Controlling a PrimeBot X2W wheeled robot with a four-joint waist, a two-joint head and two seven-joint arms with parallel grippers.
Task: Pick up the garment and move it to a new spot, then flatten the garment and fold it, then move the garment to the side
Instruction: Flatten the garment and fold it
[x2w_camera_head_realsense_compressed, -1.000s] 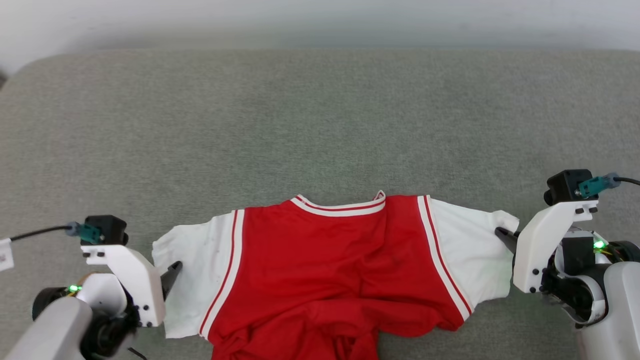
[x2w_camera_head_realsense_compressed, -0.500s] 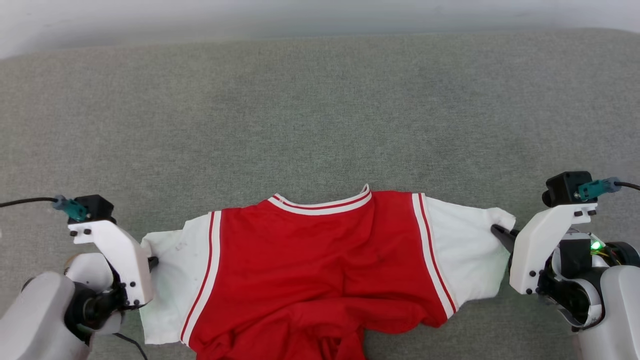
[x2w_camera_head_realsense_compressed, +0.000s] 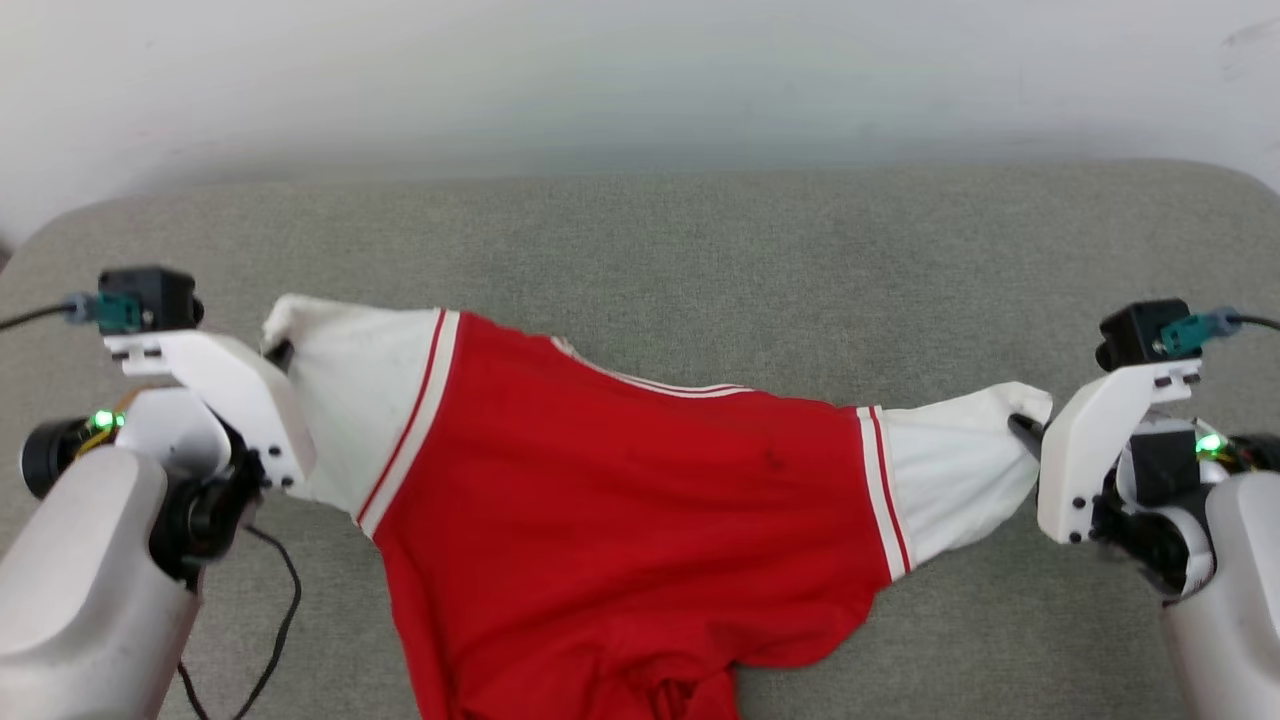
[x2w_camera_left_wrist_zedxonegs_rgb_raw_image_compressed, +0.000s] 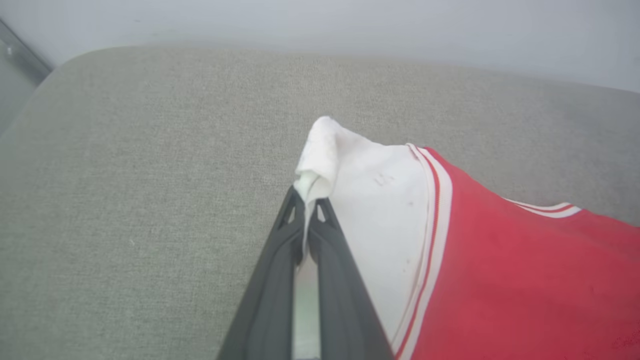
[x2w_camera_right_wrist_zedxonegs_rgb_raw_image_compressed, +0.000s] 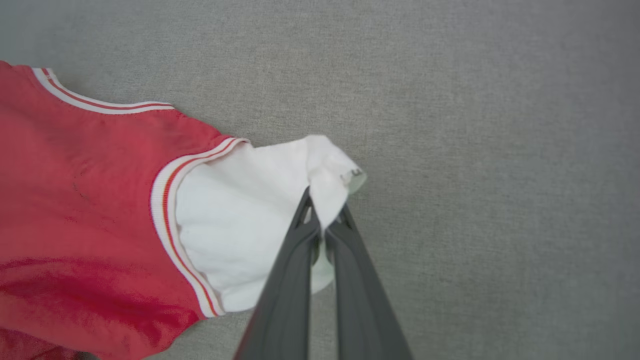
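Note:
The garment (x2w_camera_head_realsense_compressed: 620, 500), a red jersey with white red-striped sleeves, hangs stretched between my two grippers above the grey cushion. My left gripper (x2w_camera_head_realsense_compressed: 282, 352) is shut on the tip of the left white sleeve (x2w_camera_left_wrist_zedxonegs_rgb_raw_image_compressed: 360, 200), held higher than the other side. My right gripper (x2w_camera_head_realsense_compressed: 1020, 428) is shut on the tip of the right white sleeve (x2w_camera_right_wrist_zedxonegs_rgb_raw_image_compressed: 250, 220). The red body sags toward the near edge and runs out of the head view at the bottom. In both wrist views the dark fingers (x2w_camera_left_wrist_zedxonegs_rgb_raw_image_compressed: 300, 235) pinch bunched white cloth.
The grey cushion (x2w_camera_head_realsense_compressed: 700, 250) spreads behind and to both sides of the jersey, ending at a pale wall (x2w_camera_head_realsense_compressed: 640, 80). A black cable (x2w_camera_head_realsense_compressed: 270, 600) loops below my left wrist.
My left gripper closed on the left sleeve and lifted it up and back. The jersey now slopes from high left to low right. The head camera has also shifted.

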